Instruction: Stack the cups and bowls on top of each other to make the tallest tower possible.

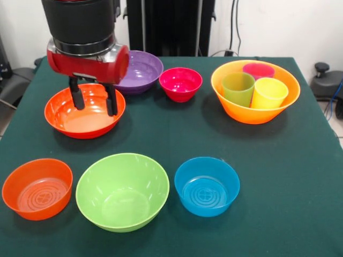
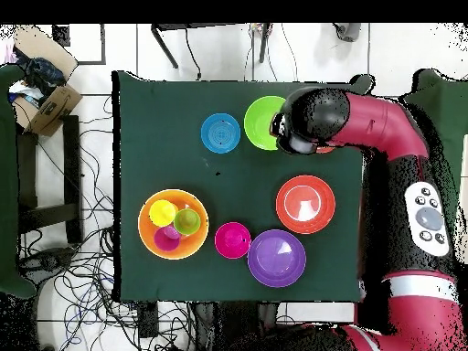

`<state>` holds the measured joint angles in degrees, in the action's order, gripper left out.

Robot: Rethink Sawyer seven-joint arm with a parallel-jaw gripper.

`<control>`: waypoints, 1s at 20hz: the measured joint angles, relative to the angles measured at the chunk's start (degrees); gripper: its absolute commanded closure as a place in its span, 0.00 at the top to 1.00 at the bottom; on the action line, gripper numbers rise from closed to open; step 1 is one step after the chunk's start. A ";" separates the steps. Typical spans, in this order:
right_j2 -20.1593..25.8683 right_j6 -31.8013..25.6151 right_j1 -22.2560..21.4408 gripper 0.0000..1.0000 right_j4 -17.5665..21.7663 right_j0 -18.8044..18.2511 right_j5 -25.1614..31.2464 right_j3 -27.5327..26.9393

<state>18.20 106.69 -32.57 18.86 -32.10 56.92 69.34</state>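
My gripper (image 1: 94, 99) is open and empty, its two black fingers (image 1: 76, 97) hanging above the gap between the lime green bowl and the small orange bowl at the left of the front view. In the overhead view the arm's head (image 2: 306, 119) hides the gripper. The big orange bowl (image 1: 252, 113) holds the green cup (image 1: 238, 89), the yellow cup (image 1: 268, 92) and the pink cup (image 1: 258, 69), all upright side by side. The purple bowl (image 1: 142, 70) and small pink bowl (image 1: 180, 83) stand behind. The small orange bowl (image 1: 37, 188), big lime green bowl (image 1: 122, 191) and small blue bowl (image 1: 207, 186) line the near edge. No tower stands.
All bowls stand apart, mouths up, on the dark green table (image 1: 161, 134). In the overhead view the red-orange bowl (image 2: 305, 204) lies near the arm, and the big orange bowl (image 2: 197, 241) with the cups lies at the left. Cables and a box (image 2: 41, 102) lie on the floor.
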 measured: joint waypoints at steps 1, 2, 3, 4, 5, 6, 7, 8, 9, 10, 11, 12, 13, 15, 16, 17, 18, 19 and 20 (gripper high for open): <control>0.00 0.00 -0.58 1.00 0.58 -0.48 -0.71 1.27; 0.00 0.00 -0.97 1.00 0.95 -0.83 -1.37 2.21; 0.00 0.00 -1.25 1.00 1.22 -1.07 -1.86 2.87; 0.00 0.00 -1.53 1.00 1.50 -1.31 -2.35 3.53; -0.02 0.00 -1.85 1.00 1.82 -1.57 -2.92 4.28; -0.01 0.00 -2.50 1.00 2.59 -2.13 -4.48 6.00; -0.01 0.00 -2.83 1.00 2.97 -2.35 -5.20 6.80; -0.02 0.00 -3.13 1.00 3.31 -2.53 -5.90 7.56; -0.02 0.00 -3.28 1.00 3.56 -2.60 -6.27 7.96; -0.02 0.00 -3.43 1.00 3.80 -2.67 -6.64 8.37; -0.02 0.00 -3.77 1.00 4.47 -2.75 -7.36 9.31; -0.01 0.00 -4.03 1.00 4.97 -2.74 -7.77 9.99; 0.00 0.00 -4.22 1.00 5.31 -2.74 -8.03 10.43; 0.00 0.00 -4.50 1.00 5.91 -2.74 -8.48 11.18; -0.01 0.00 -4.60 1.00 6.15 -2.74 -8.68 11.48; -0.01 0.00 -4.67 1.00 6.42 -2.74 -8.91 11.79; -0.01 0.00 -4.74 1.00 6.97 -2.74 -9.41 12.51; -0.01 0.00 -4.76 1.00 7.14 -2.74 -9.56 12.80; -0.01 0.00 -4.77 1.00 7.21 -2.74 -9.66 12.96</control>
<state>18.19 106.69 -37.34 26.08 -34.84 47.26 82.30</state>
